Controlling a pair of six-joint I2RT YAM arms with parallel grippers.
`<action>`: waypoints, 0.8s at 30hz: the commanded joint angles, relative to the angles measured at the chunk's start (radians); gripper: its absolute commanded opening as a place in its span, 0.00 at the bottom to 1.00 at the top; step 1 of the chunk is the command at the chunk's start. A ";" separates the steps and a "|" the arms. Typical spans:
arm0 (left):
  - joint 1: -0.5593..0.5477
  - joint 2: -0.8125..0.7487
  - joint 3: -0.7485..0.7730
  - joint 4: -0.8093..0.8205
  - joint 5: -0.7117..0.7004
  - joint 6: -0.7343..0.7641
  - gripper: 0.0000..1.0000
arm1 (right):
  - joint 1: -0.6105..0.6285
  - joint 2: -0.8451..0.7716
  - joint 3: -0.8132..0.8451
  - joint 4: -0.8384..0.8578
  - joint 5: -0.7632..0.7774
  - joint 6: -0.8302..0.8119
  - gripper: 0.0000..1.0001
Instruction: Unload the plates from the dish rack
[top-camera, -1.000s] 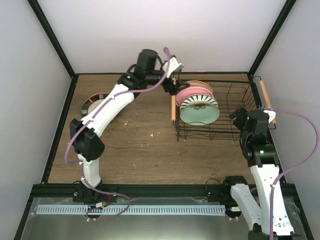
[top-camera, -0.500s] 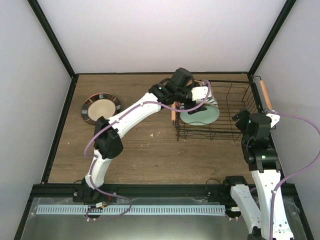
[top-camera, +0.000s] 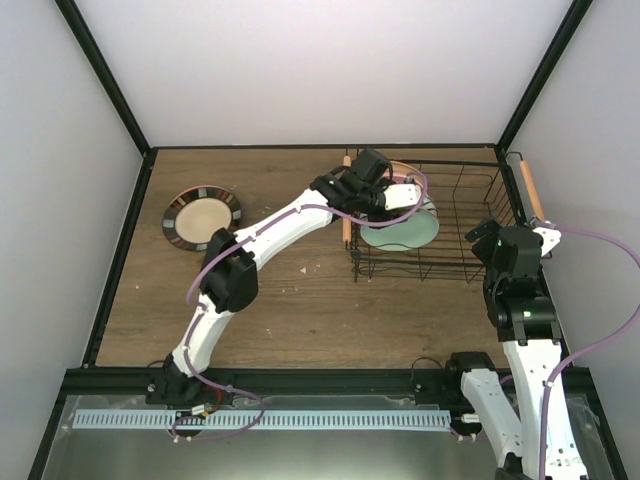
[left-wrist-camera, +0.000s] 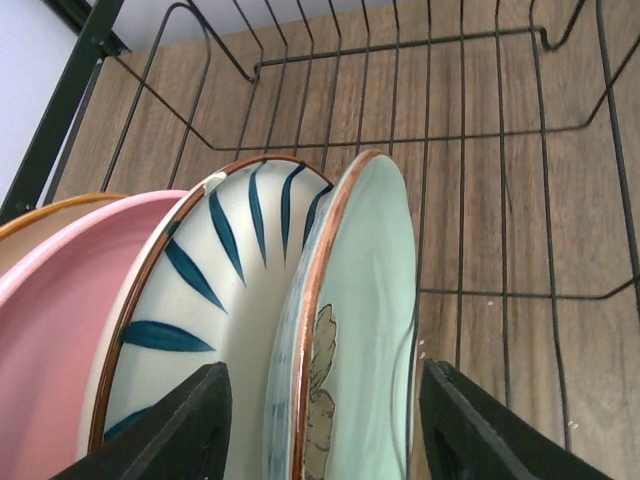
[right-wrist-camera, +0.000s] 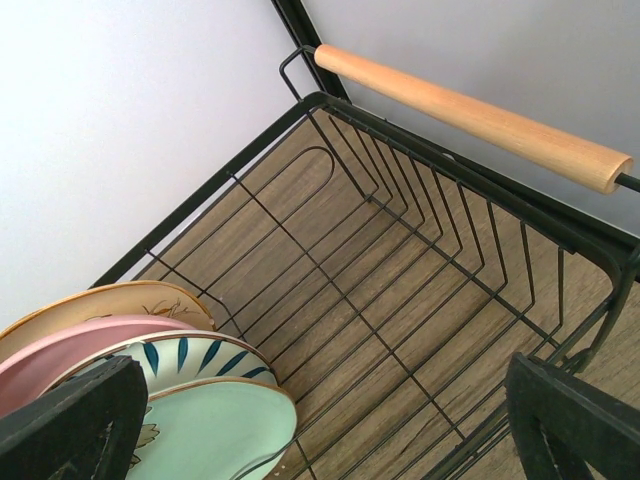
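Left claw (left-wrist-camera: 322, 428) astride upright mint plate (left-wrist-camera: 372, 290)

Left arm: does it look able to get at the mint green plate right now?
Probably yes. The left gripper hangs over the mint green plate, a finger on each side of its rim, jaws apart. The striped plate leans close beside it, which may leave that finger little room.

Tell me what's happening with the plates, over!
Left gripper open, straddling mint plate rim in dish rack. Right gripper open, empty, at rack's right side. Striped plate close behind mint one.
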 joint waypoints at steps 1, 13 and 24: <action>0.000 0.021 0.023 0.020 -0.012 0.008 0.49 | -0.004 -0.013 0.024 -0.007 0.033 0.000 1.00; -0.002 0.047 0.023 0.040 -0.060 -0.028 0.13 | -0.004 -0.013 0.028 -0.011 0.037 0.006 1.00; -0.041 0.000 0.035 0.072 -0.174 -0.005 0.04 | -0.004 -0.025 0.024 -0.028 0.039 0.023 1.00</action>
